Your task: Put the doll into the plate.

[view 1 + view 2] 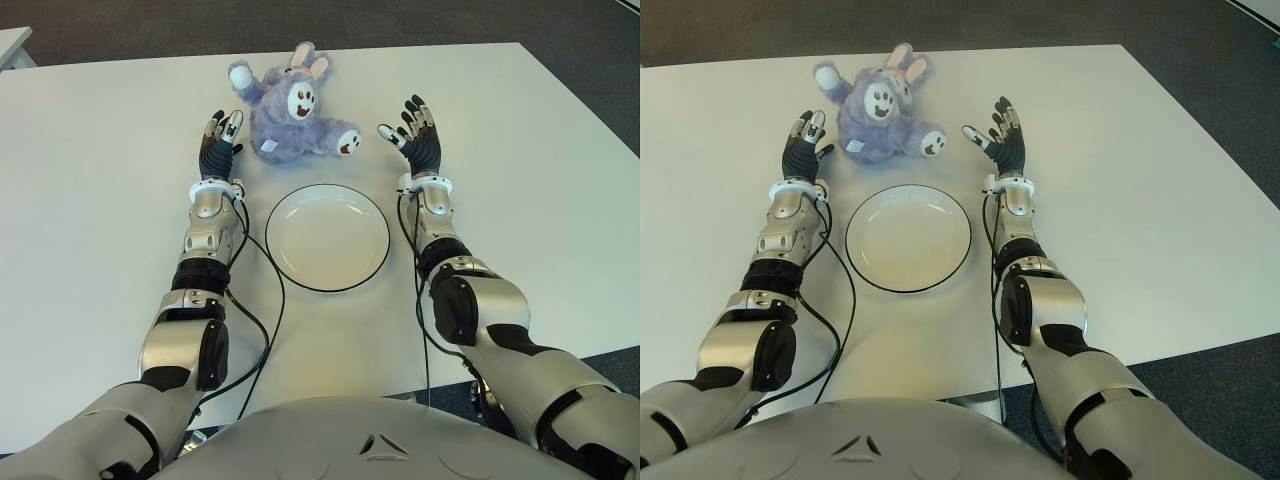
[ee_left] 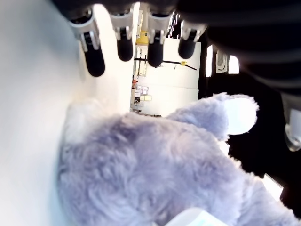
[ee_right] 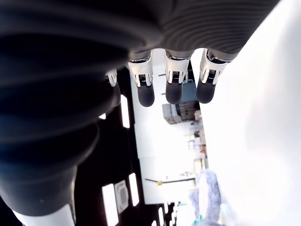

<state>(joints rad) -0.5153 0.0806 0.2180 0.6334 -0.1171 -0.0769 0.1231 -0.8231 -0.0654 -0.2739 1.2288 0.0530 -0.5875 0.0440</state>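
A purple plush rabbit doll [image 1: 290, 115] lies on the white table [image 1: 110, 200] at the far middle, its white foot sole turned up. Nearer to me, just below it, sits an empty white plate [image 1: 327, 237] with a dark rim. My left hand [image 1: 220, 140] is stretched out flat just left of the doll, fingers spread, holding nothing; its wrist view fills with the doll's fur [image 2: 155, 174]. My right hand [image 1: 415, 135] is open to the right of the doll's foot, a small gap between them.
Black cables [image 1: 265, 300] run along both forearms beside the plate. The table's far edge [image 1: 420, 45] lies just behind the doll, with dark carpet [image 1: 560, 40] beyond. Bare tabletop spreads to the left and right of both arms.
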